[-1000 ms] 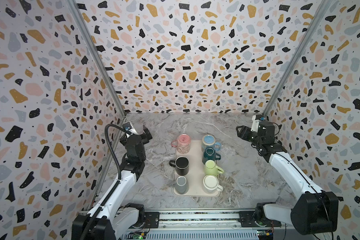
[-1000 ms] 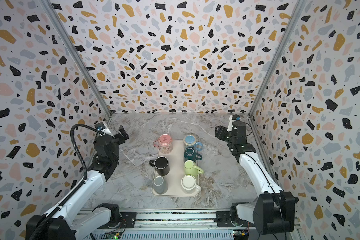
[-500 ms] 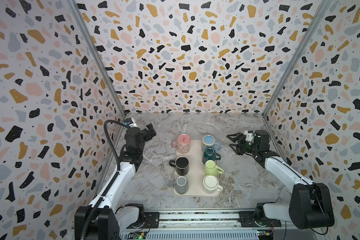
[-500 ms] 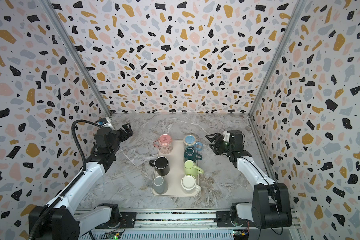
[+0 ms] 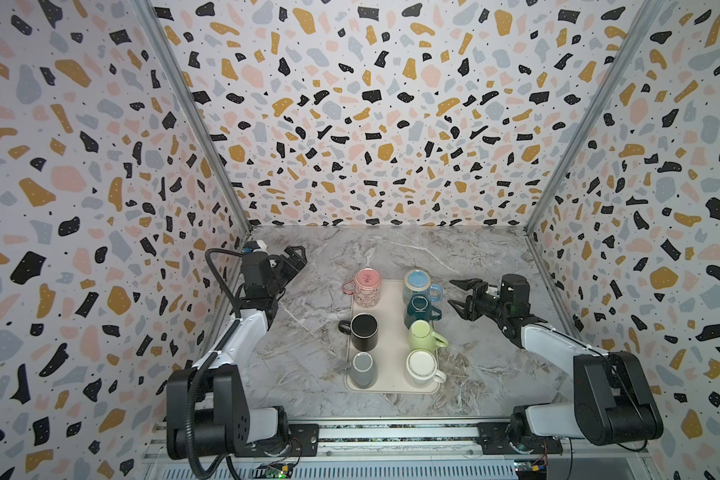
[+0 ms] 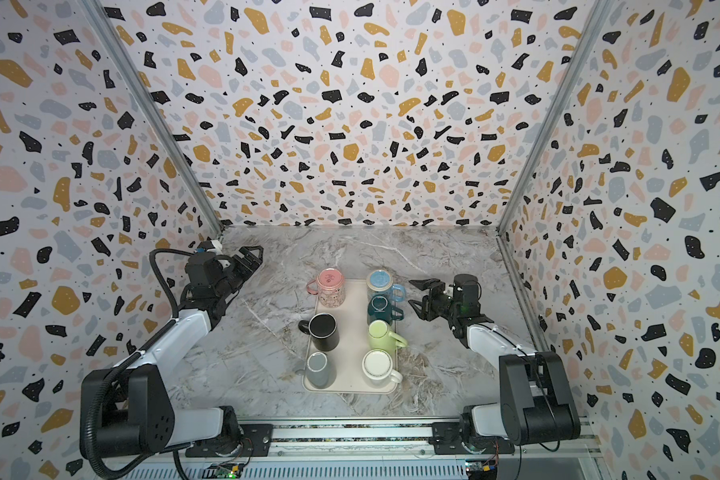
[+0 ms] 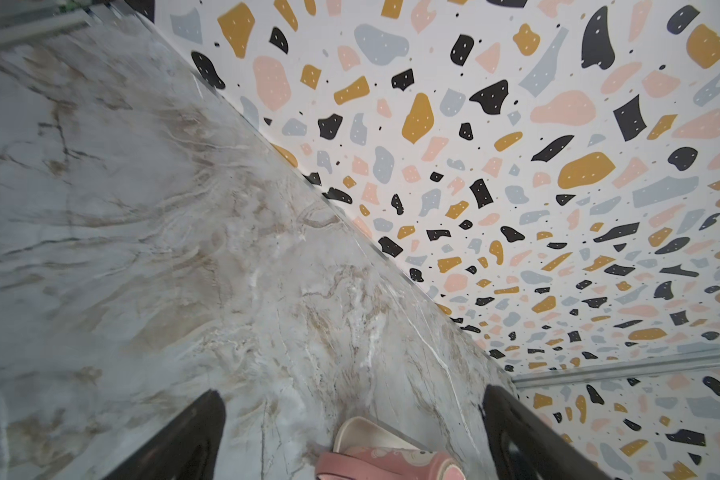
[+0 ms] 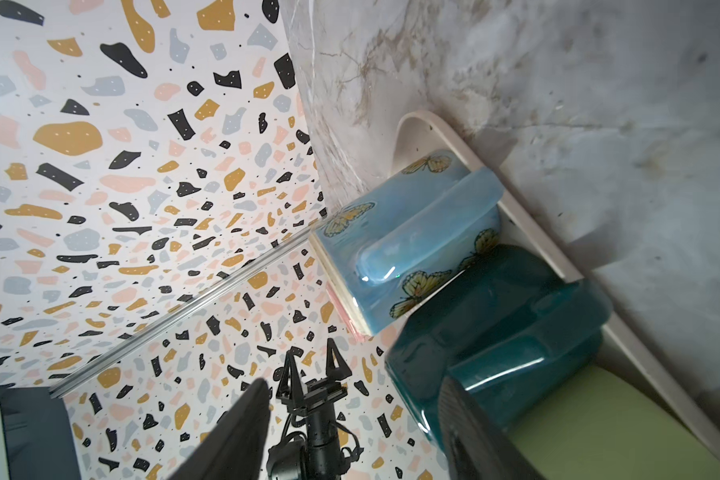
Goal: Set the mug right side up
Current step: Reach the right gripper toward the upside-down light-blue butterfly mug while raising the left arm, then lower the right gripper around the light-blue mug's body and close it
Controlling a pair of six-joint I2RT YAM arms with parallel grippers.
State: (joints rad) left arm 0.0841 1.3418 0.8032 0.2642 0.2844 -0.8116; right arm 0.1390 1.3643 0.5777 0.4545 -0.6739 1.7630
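Well, the glossy teal mug (image 5: 418,305) sits base-up on the smooth cream tray (image 5: 391,332); right gripper (image 5: 460,297) gapes empty beside the tray, left gripper (image 5: 298,257) spread wide, well off it.

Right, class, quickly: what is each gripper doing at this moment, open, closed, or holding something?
Left gripper: open, holding nothing.
Right gripper: open, holding nothing.
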